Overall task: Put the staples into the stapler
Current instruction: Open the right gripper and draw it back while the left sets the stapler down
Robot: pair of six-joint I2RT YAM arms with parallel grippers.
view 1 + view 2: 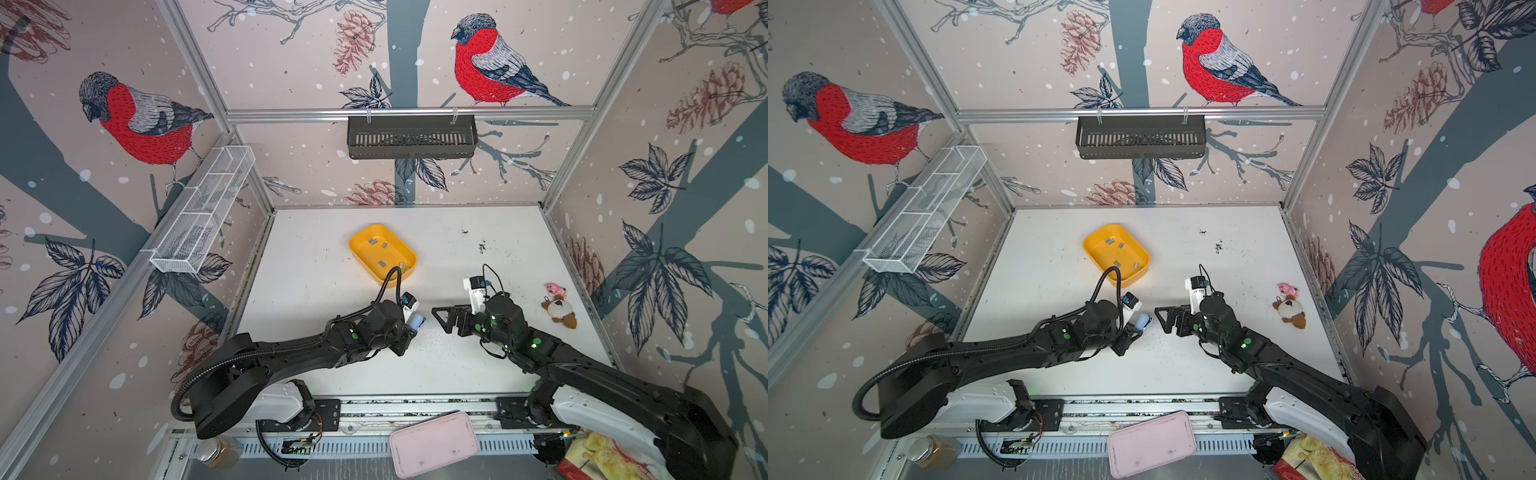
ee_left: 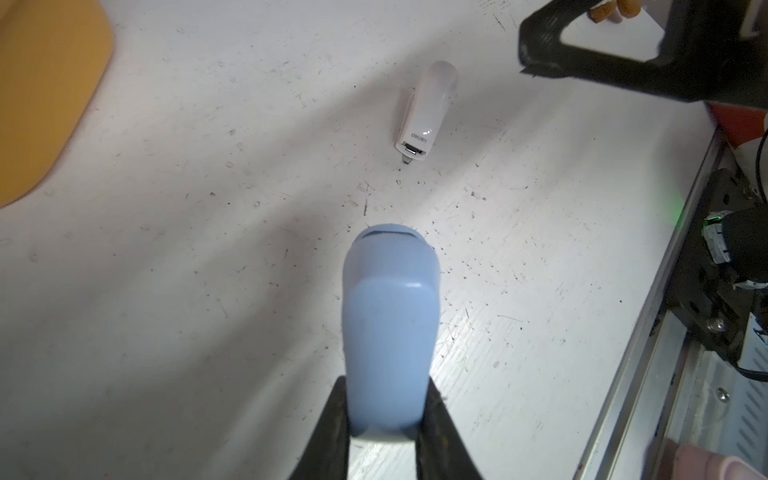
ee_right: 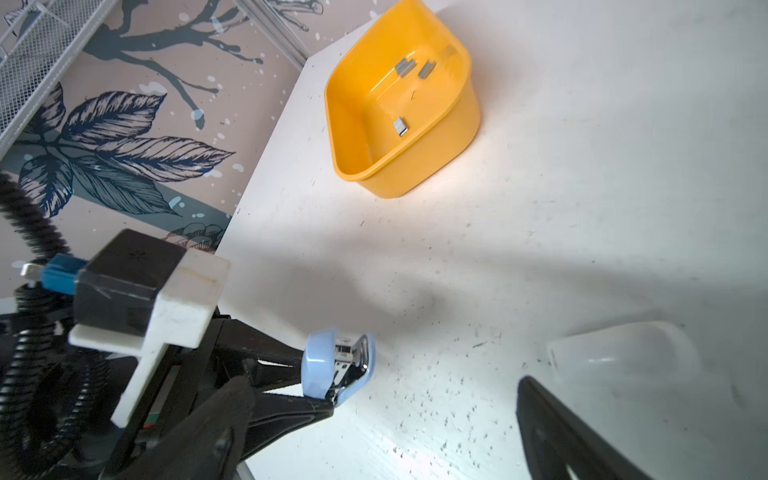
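Right fingers (image 3: 552, 424) are spread wide and empty over the worktop (image 1: 311, 291), right of centre in both top views. Upper left of them the yellow tray (image 1: 395, 253) is set. At centre the blue stapler (image 1: 417, 321), closed, is clamped narrowly by the left fingers (image 2: 328, 436). The staples (image 1: 373, 241) are scattered in the tray; fetching is judged the step in hand, so one strip must be pinched and carried to the stapler.
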